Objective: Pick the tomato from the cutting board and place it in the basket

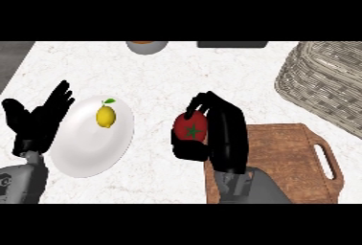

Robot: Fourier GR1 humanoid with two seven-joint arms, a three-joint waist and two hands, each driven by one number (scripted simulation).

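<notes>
**Q:** Where was the tomato at that moment?

**A:** The tomato (192,128) was in the right hand (228,136), with the fingers and thumb curled round it. It showed just past the left edge of the cutting board (283,160), over the pale counter (176,72) rather than lying on the wood.

**Q:** So the pick was done?

**A:** It looked that way. The grasp was made, and the fruit seemed to be off the board. The placing was all that was left. The basket (325,81) stood at the far right corner of the counter, well apart from the tomato and on the other side of the board, so the hand would have to carry it across to the right.

**Q:** And the rest of the counter?

**A:** The left hand (39,119) rested open at the left edge, fingers straight and holding nothing. It was just beside a white plate (84,153) that bore a lemon (106,116). A bowl (147,46) was cut off by the top edge.
</notes>
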